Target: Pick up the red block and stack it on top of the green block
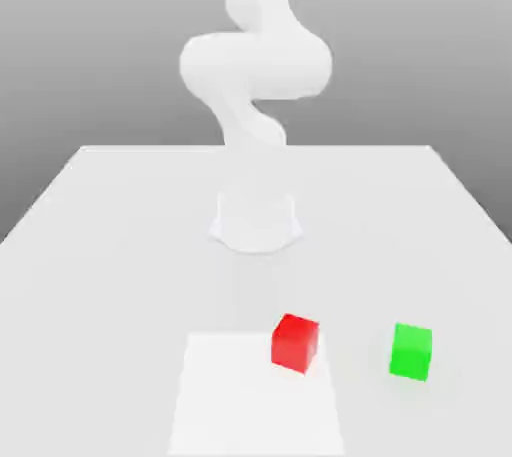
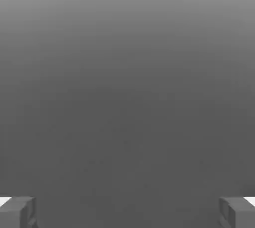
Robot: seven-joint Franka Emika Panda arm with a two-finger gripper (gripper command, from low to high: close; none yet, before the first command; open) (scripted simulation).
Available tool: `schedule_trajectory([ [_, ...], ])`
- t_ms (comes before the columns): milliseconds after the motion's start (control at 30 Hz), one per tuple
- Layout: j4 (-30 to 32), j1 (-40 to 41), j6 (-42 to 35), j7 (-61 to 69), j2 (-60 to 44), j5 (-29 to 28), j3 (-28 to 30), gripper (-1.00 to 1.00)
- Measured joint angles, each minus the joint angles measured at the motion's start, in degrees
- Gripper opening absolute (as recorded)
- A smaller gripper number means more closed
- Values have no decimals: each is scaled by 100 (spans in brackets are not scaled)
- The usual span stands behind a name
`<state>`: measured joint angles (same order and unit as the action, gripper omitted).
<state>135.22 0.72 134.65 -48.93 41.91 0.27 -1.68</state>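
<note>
- Gripper [image 2: 127, 212]: open wide, fingers [image 2: 20, 213] far apart, nothing held btwn them; seen in hand view w/ plain gray bg.
- Red blk [image 1: 295, 343]: upright, on white patch [image 1: 256, 405] near its far corner, ext. view's right side; turned at an angle.
- Green blk [image 1: 411, 352]: upright, on table [image 1: 120, 295], off patch, toward ext. view's right; slightly turned.
- Blks: apart, roughly side by side, red to ext. view's left of green; not stacked.
- Arm [image 1: 256, 60]: white, rises from base [image 1: 256, 225] behind blks, runs out top of ext. view.
</note>
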Motion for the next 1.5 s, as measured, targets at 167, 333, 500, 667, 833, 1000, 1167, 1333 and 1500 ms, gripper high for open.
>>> schedule_trajectory([
  [167, 791, 156, 676, -739, -950, 60, -384, 0],
  [333, 1577, 277, 1348, -1486, -1903, 112, -729, 0],
  [500, 2429, 319, 2098, -2313, -2985, 171, -1011, 0],
  [667, 2867, 320, 3076, -3111, -4301, -149, -1054, 0],
  [833, 2747, -188, 3915, -3705, -5311, -940, -358, -100],
  [1000, 2747, -186, 3926, -3716, -5311, -950, -360, -100],
  [1167, 2818, -34, 3526, -3406, -4834, -517, -626, -100],
  [1333, 2886, -252, 2690, -2915, -3927, 98, -785, -100],
  [1500, 2224, -1370, 1971, -2447, -3866, 160, -1311, -100],
])
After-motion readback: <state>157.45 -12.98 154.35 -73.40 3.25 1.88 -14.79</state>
